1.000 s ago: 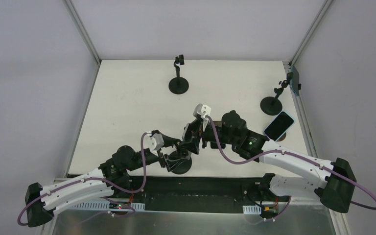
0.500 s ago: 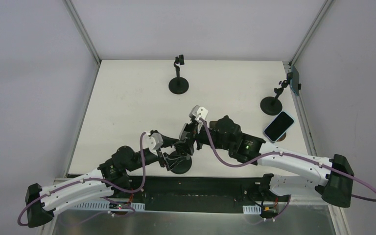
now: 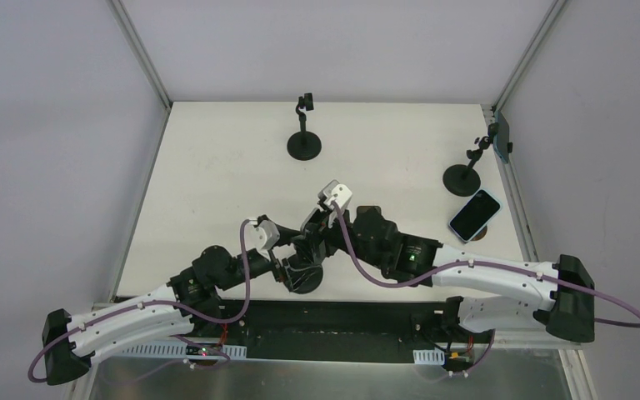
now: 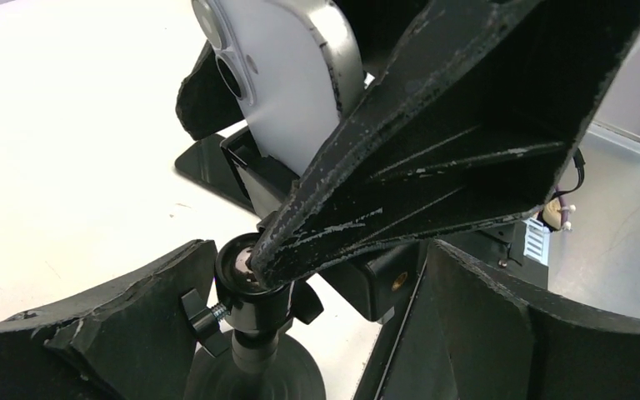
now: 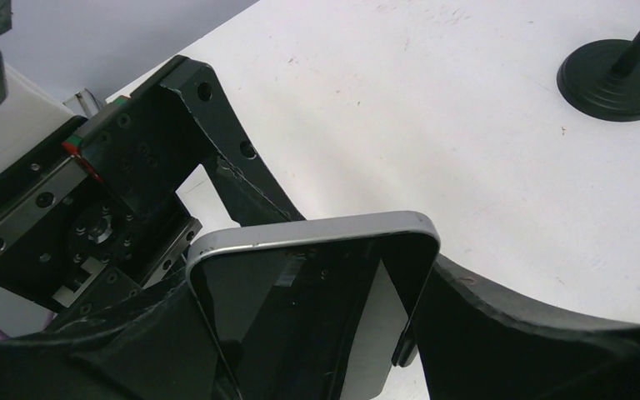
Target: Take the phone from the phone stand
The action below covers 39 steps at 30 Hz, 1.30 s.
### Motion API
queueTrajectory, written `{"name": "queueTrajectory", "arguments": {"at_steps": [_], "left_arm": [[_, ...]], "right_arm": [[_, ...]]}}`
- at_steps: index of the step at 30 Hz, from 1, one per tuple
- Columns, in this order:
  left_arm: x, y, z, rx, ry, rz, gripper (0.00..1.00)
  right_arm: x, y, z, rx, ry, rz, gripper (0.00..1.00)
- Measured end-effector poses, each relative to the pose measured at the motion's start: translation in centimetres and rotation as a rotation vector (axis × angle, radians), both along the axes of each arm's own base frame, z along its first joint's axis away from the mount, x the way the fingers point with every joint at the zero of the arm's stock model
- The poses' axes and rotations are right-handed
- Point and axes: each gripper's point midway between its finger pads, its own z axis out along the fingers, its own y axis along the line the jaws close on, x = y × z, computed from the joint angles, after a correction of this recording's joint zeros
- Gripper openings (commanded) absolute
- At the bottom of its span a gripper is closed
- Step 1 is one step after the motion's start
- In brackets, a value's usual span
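Observation:
The phone (image 5: 317, 308) has a silver rim and a dark screen, and my right gripper (image 5: 308, 333) is shut on its two long edges. In the left wrist view its white back (image 4: 287, 92) rises behind the right gripper's black finger (image 4: 433, 150), and its lower end meets a black clamp (image 4: 246, 167). The phone stand (image 4: 254, 287) shows its ball joint and wing screw, and my left gripper (image 4: 317, 258) is open on both sides of it, without touching. From above, the stand's round base (image 3: 304, 277) sits near the table's front edge, with both grippers (image 3: 293, 268) (image 3: 312, 237) over it.
An empty black stand (image 3: 304, 142) is at the back middle. Another stand (image 3: 465, 177) at the right edge carries a dark phone (image 3: 502, 137). A blue-edged phone (image 3: 475, 214) lies flat in front of it. Frame posts and walls close in the table.
My left gripper's jaws have spread wider around the stand's neck. The right arm has shifted left and nearer over the stand, still gripping the phone.

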Motion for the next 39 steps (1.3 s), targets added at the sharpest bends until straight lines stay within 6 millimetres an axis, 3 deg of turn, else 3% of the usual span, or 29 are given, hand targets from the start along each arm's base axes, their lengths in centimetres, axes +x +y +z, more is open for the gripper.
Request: {"name": "queueTrajectory", "arguments": {"at_steps": [11,19,35,39], "left_arm": [[0.8,0.3,0.2,-0.006,0.009,0.06,0.96],[1.8,0.8,0.9,-0.02,-0.019,0.124,0.82],[2.2,0.5,1.1,-0.028,-0.022,0.144,0.81],[2.4,0.4,1.1,-0.028,-0.021,0.149,0.9]], "right_arm": [[-0.6,0.2,-0.1,0.005,0.021,-0.081,0.0],[-0.3,0.3,-0.1,0.022,0.072,-0.132,0.0],[-0.5,-0.1,-0.2,0.028,0.128,-0.174,0.0],[-0.5,-0.1,-0.2,0.03,0.134,-0.181,0.0]]}}
